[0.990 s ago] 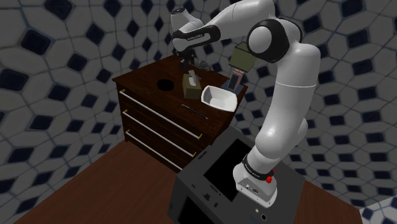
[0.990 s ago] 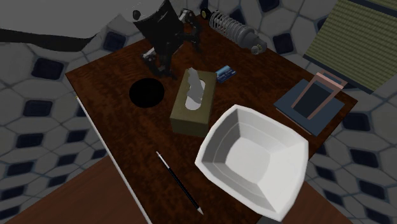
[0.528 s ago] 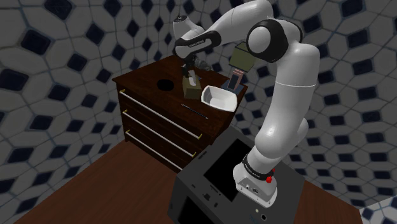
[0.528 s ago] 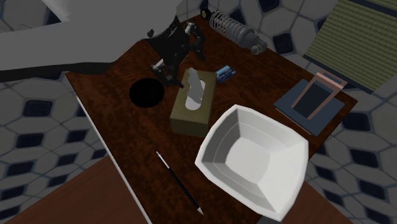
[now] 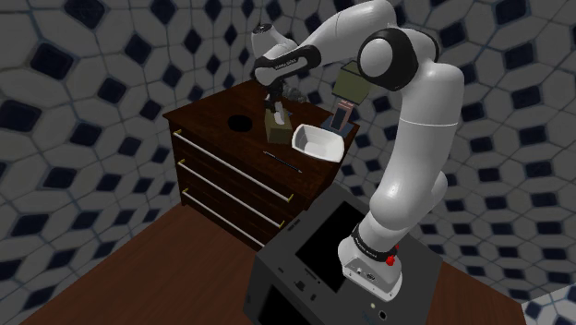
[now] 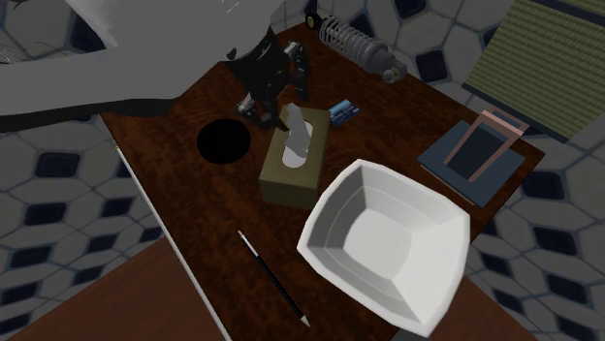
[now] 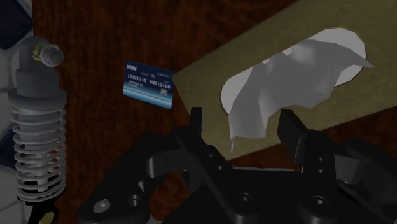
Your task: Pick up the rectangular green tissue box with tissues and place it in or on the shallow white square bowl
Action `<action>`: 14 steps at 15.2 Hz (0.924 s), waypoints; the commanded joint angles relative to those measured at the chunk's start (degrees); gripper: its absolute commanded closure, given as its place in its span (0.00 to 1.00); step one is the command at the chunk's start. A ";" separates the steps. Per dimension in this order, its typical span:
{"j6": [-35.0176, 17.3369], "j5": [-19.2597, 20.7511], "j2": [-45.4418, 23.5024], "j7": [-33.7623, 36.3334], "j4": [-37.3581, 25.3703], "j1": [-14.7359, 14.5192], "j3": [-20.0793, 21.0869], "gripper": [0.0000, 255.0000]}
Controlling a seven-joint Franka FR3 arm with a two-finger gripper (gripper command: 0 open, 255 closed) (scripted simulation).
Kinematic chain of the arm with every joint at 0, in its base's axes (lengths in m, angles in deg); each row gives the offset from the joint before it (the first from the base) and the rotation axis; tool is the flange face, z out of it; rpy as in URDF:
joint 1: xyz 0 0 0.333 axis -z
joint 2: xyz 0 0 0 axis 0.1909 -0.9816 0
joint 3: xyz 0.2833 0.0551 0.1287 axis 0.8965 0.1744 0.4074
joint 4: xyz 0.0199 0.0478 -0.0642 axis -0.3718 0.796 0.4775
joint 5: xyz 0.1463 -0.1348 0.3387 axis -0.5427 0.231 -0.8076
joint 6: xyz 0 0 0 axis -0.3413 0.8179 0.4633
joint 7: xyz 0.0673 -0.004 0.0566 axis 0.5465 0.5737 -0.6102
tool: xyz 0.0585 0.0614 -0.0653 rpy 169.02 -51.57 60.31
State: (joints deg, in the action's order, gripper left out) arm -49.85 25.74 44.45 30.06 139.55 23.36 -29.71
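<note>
An olive-green tissue box (image 6: 287,172) with a white tissue (image 6: 296,140) sticking up lies on a dark wooden dresser top (image 6: 184,184). The shallow white square bowl (image 6: 330,208) sits just beside it, toward the second exterior view's right. My black gripper (image 6: 279,92) hovers open over the box's far end. In the wrist view the gripper (image 7: 242,118) has its fingers apart on either side of the tissue (image 7: 286,70), above the box top (image 7: 203,83), touching nothing. From the shoulder view the gripper (image 5: 271,100) is right above the box (image 5: 277,120), with the bowl (image 5: 314,140) alongside.
A black round disc (image 6: 224,140) lies beside the box, and a thin pen (image 6: 271,276) near the dresser's front edge. A blue card (image 6: 341,111) and a coil spring (image 6: 354,44) lie behind the box. A framed stand (image 6: 475,155) sits at the far right.
The gripper has moved from behind the black disc toward the tissue box and now hangs over its far end. Box and bowl have not moved.
</note>
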 commanded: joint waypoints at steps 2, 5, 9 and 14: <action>0.00 0.00 0.00 0.00 0.00 0.00 0.00 1.00; -0.01 -0.03 0.01 -0.22 -0.06 0.14 -0.06 1.00; -0.01 0.00 0.00 0.00 0.01 0.01 0.01 1.00; 2.87 -0.79 1.55 -1.43 -1.57 0.01 0.25 1.00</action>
State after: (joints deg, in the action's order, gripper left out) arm -47.70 25.08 45.68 28.95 138.24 23.34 -29.46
